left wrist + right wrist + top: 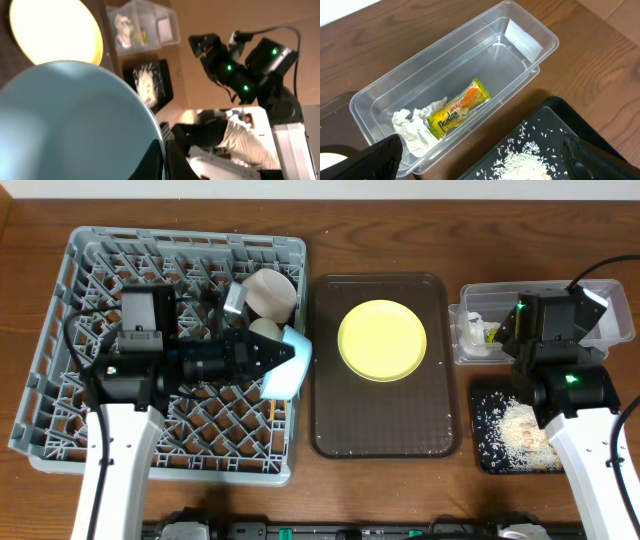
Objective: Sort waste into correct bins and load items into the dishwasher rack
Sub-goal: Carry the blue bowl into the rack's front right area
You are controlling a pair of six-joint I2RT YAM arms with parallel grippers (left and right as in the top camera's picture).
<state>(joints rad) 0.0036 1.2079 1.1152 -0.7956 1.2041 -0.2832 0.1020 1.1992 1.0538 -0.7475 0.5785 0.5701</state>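
Overhead view: left gripper (285,358) clenched on the light blue cup (287,372), held above the right edge of the grey rack (60,330). White bowl (270,292) rests in the rack's far right part. Yellow plate (382,340) sits on the brown tray (385,430), mid-table. Right gripper (485,157) released, fingers spread wide, above the clear tub (520,30) holding wrapper (459,109) and napkin (412,127); food scraps (520,435) lie in the black tray (490,405), nearer
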